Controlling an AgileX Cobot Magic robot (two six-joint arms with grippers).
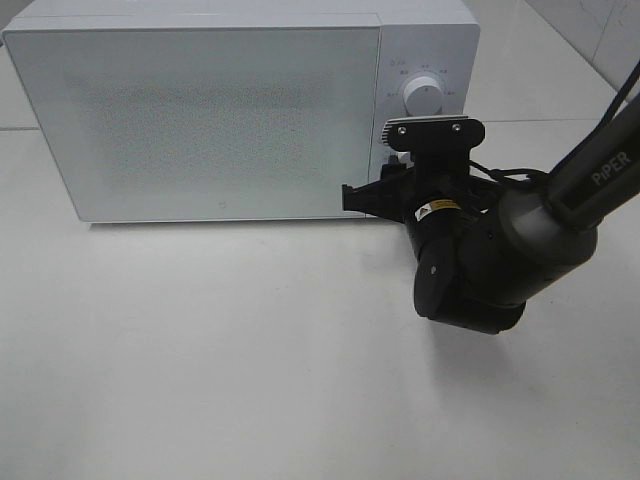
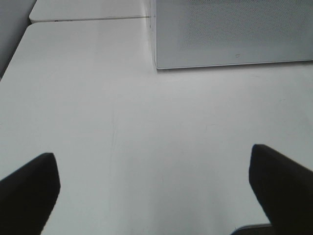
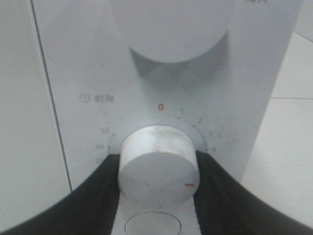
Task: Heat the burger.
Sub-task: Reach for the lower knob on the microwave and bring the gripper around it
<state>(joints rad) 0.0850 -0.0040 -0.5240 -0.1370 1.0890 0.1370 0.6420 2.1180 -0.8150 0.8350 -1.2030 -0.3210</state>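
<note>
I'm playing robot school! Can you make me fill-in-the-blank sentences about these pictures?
The door of the boxy white microwave is ____.
The black gripper clasping the round white timer knob is on the ____ arm.
The other black gripper hangs ____ above the white table.
The red number on that knob's scale is ____.
Missing words: closed, right, open, 0.

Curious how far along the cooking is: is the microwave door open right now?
No, in the high view the door lies shut, flush with the control panel, with no gap showing.
</note>
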